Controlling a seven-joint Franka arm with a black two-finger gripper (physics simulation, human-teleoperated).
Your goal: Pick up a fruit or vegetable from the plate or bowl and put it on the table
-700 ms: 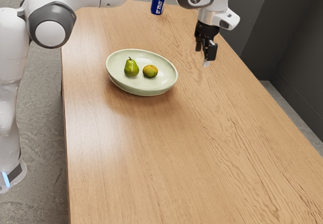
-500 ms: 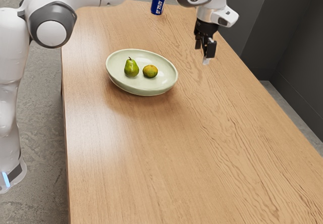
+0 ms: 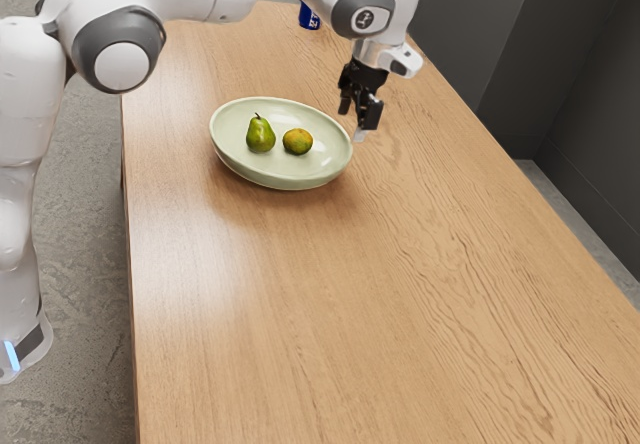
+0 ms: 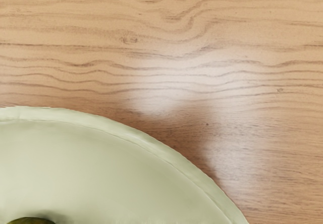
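Your gripper (image 3: 358, 122) has moved nearer the bowl (image 3: 283, 180); pear (image 3: 261, 135) and mandarin (image 3: 298, 142) lie to the exterior view's left of its parted, empty fingers (image 3: 371, 114).

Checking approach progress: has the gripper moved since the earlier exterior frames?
Yes. The gripper has shifted toward the exterior view's left, and now appears closer to the bowl in that view.
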